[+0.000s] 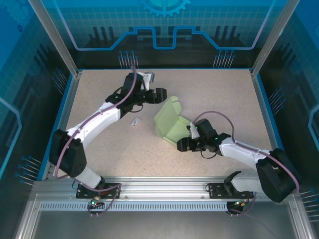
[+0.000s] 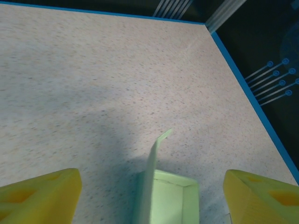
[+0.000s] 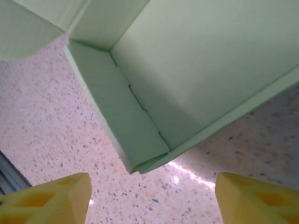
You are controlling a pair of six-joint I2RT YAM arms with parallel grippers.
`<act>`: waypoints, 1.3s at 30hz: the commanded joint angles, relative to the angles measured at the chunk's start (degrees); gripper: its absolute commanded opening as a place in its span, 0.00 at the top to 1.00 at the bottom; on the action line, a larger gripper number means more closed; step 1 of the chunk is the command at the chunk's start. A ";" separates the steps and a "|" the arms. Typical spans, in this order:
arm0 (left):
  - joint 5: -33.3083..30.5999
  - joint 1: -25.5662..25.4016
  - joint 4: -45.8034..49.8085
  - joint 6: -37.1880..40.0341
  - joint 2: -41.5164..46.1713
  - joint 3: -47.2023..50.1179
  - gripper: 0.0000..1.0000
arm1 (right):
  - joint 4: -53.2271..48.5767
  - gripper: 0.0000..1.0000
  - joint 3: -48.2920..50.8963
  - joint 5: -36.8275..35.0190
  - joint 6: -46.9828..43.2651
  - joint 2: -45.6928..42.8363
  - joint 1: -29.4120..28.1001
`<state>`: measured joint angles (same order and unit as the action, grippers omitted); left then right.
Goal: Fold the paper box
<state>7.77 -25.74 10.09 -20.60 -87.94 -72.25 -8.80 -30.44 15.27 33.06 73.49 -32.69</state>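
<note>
Paper box laid lengthwise between grippers: just ahead of right gripper, judged nearer; left gripper at far end; both spread, empty.

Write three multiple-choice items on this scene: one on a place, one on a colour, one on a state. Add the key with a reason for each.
1. Relative to the paper box, the small white scrap lies
A. inside it
B. apart from it, to its left in the top view
C. on top of it

2. The box's card is
A. red
B. black
C. pale mint green

3. The right pincer is
A. open, holding nothing
B. shut on the box
C. shut on the scrap

Key:
1 B: bare table shows between scrap and box.
2 C: both wrist views show green card.
3 A: its yellow fingers stand wide apart, with the box ahead of them.
</note>
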 commanded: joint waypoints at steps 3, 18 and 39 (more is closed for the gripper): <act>-4.17 4.53 -2.03 -0.48 6.86 7.91 0.19 | 5.97 0.29 -3.18 -0.65 3.08 5.05 -4.84; -5.48 12.16 -6.68 -5.07 19.01 26.88 0.15 | 14.47 0.31 -17.86 -1.72 1.84 22.65 -6.88; -6.28 11.90 -6.77 3.30 -3.31 25.07 0.13 | 6.61 0.30 -13.60 -0.08 -5.95 10.03 -0.05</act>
<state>1.72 -13.98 3.73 -20.25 -89.32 -43.81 -0.21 -45.30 14.02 28.80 84.86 -33.63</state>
